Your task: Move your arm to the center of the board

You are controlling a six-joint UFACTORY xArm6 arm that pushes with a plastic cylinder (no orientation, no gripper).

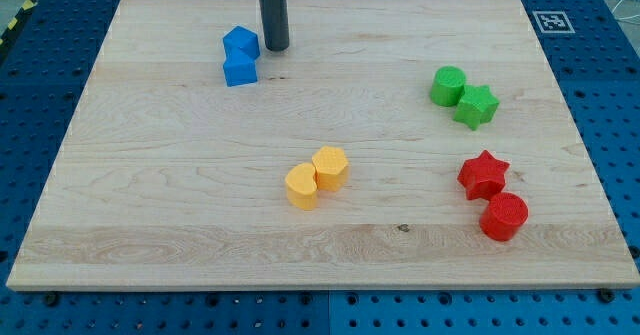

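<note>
My dark rod comes down from the view's top, and my tip (276, 48) rests on the wooden board (150, 215) near its top edge, left of the middle. It stands just right of two blue blocks: a blue pentagon-like block (241, 43) and a blue triangular block touching below it. The tip is close to the upper blue block, with a small gap. The board's centre lies below and to the right of the tip.
A yellow hexagon (330, 167) and a yellow heart (301, 187) touch near the bottom middle. A green cylinder (447, 85) and green star (477, 105) sit at the right. A red star (483, 174) and red cylinder (503, 216) sit at the lower right.
</note>
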